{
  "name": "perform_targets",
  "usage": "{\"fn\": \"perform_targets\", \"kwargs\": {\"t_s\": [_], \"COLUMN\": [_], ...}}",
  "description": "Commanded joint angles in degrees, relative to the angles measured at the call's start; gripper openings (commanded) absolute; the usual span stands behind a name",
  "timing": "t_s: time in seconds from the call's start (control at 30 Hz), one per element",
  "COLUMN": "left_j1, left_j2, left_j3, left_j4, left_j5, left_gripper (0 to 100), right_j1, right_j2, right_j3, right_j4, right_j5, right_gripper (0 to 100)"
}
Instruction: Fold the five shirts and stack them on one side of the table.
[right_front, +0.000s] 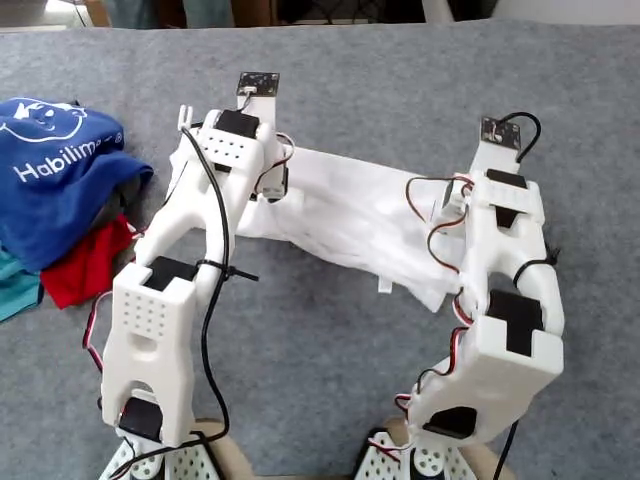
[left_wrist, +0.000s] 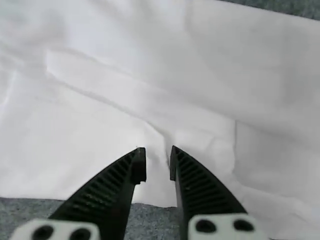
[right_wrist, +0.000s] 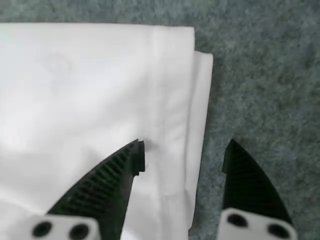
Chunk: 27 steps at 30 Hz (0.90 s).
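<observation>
A white shirt (right_front: 350, 215) lies crumpled across the middle of the grey table, between the two arms. My left gripper (right_front: 272, 185) is just above the shirt's left part. In the left wrist view it (left_wrist: 158, 164) is partly open above a small raised fold of the white shirt (left_wrist: 150, 75), near the cloth's edge. My right gripper (right_front: 450, 205) is down at the shirt's right end. In the right wrist view it (right_wrist: 186, 150) stands open, one finger over the white shirt (right_wrist: 90, 90) and the other over the bare table, straddling the doubled hem edge.
At the table's left edge lies a heap of unfolded shirts: a blue one (right_front: 50, 170) on top, a red one (right_front: 90, 262) and a teal one (right_front: 12, 288) under it. Bare grey table (right_front: 400, 80) lies behind the arms and to the right.
</observation>
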Motion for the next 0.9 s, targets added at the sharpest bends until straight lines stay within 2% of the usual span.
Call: {"fn": "perform_targets", "kwargs": {"t_s": [0.0, 0.37, 0.87], "left_j1": [1.0, 0.8, 1.1], "left_j2": [-0.3, 4.6, 3.5], "left_j3": [-3.1, -3.2, -6.4], "left_j4": [-0.6, -1.8, -1.8], "left_j5": [0.0, 0.1, 0.2], "left_gripper": [11, 10, 9], "right_j1": [0.5, 0.5, 0.5], "right_j2": [-2.9, -3.0, -3.0], "right_j3": [-0.2, -0.2, -0.2], "right_j4": [-0.7, -0.5, -0.4], "right_j5": [0.4, 0.4, 0.4], "right_gripper": [26.8, 26.8, 26.8]}}
